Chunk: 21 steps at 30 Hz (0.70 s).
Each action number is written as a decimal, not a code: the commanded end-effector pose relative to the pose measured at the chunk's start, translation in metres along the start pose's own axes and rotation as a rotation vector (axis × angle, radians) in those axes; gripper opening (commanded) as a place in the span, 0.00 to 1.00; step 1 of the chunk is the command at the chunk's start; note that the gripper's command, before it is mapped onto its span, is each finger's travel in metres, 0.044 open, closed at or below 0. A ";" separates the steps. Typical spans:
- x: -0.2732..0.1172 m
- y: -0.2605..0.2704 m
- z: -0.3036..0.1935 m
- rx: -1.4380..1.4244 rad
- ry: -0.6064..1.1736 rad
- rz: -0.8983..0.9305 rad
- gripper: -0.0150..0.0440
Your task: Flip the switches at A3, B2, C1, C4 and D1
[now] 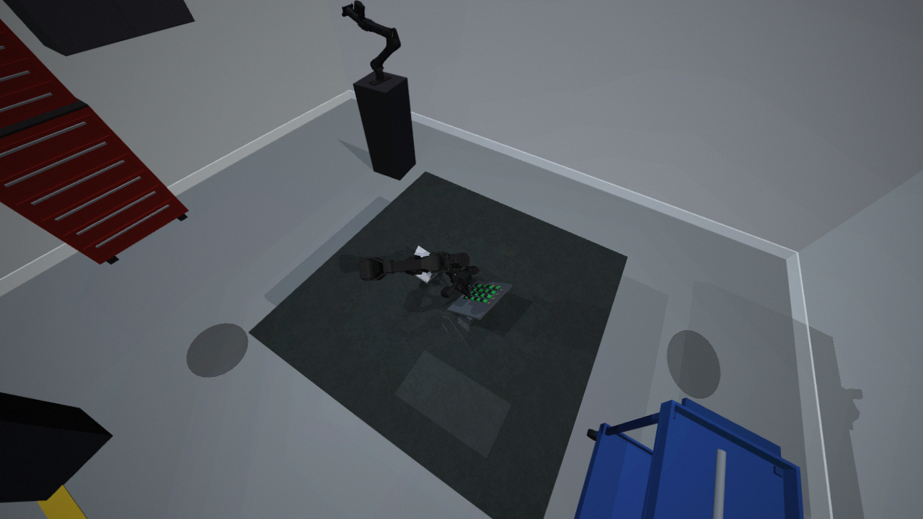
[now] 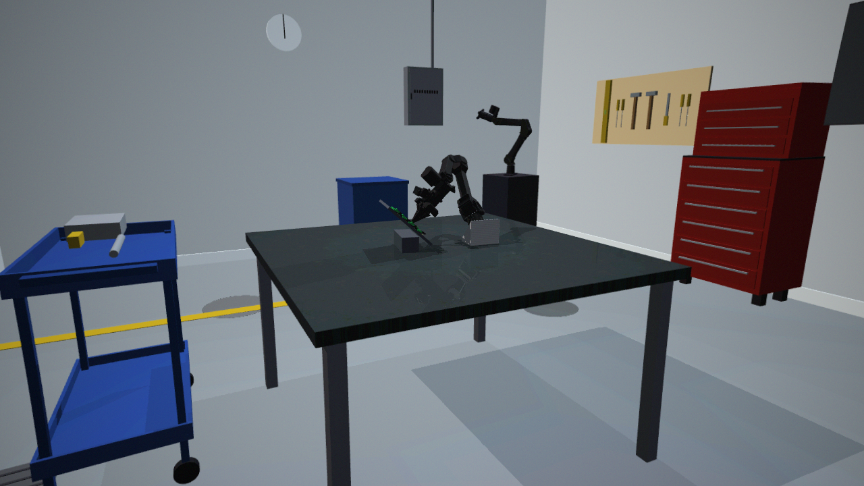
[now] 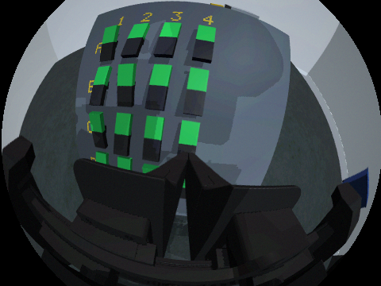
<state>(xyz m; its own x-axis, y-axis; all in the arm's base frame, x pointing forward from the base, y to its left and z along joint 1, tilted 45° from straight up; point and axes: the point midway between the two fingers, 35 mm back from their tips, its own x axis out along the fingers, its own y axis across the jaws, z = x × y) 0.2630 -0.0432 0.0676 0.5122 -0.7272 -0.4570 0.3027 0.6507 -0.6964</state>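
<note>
The tilted grey switch panel (image 1: 461,305) (image 2: 383,204) (image 3: 258,119) carries rockers with green far halves and black near halves. My gripper (image 1: 469,295) (image 2: 412,220) (image 3: 186,157) is shut and empty, its tips at the near, black half of switch C4 (image 3: 190,133); contact is unclear. Switch A3 (image 3: 171,30) and C4 show bright green. Switch B2 (image 3: 126,75) and switch C1 (image 3: 96,121) show darker green. Switch D1 (image 3: 101,157) is partly hidden by the left finger. The fingers cover most of row D. Raised ends are hard to tell for several switches.
The panel leans over a grey block (image 2: 406,240) on the dark table (image 1: 541,413) (image 2: 543,271). A white ribbed block (image 2: 484,231) stands by the arm's base. Bare panel lies right of column 4. A second arm (image 1: 390,40) (image 2: 518,136) stands on a distant pedestal.
</note>
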 end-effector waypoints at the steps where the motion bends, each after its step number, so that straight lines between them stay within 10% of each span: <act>1: 0.001 0.001 0.000 -0.004 0.000 0.003 0.25; 21: 0.004 0.001 0.000 -0.004 0.000 0.003 0.25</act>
<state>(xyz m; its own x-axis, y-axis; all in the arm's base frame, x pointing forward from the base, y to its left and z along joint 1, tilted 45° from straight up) 0.2643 -0.0453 0.0663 0.5122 -0.7273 -0.4569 0.3026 0.6507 -0.6965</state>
